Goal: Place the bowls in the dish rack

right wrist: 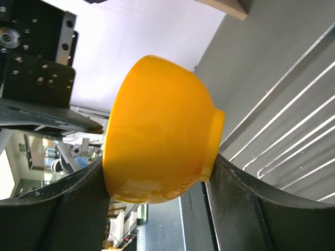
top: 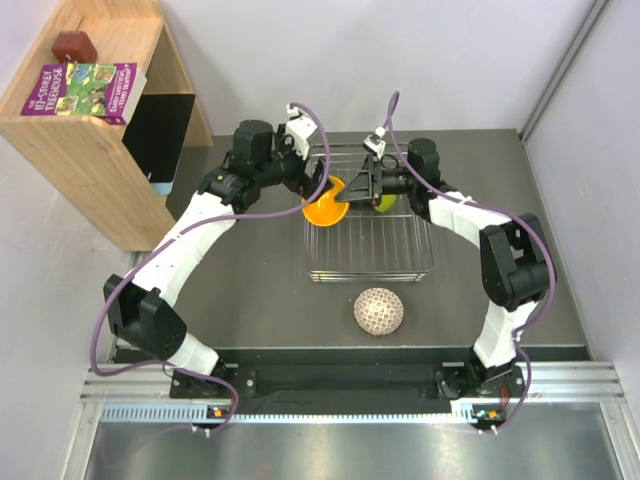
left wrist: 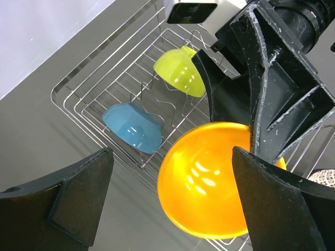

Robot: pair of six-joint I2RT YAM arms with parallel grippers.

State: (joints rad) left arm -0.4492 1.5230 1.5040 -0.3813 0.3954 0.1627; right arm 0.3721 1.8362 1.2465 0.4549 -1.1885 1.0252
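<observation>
The right fingers (right wrist: 243, 206) pinch the orange bowl (top: 326, 206) from rim to foot, tipped on its side just above the dish rack (top: 372, 277) near the blue bowl (left wrist: 132, 127), while the left fingers (left wrist: 78, 201) are spread wide beside it, holding nothing.

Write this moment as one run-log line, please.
right gripper: shut on orange bowl over dish rack | left gripper: open beside it | racked: yellow-green bowl, blue bowl | on table: patterned bowl
</observation>
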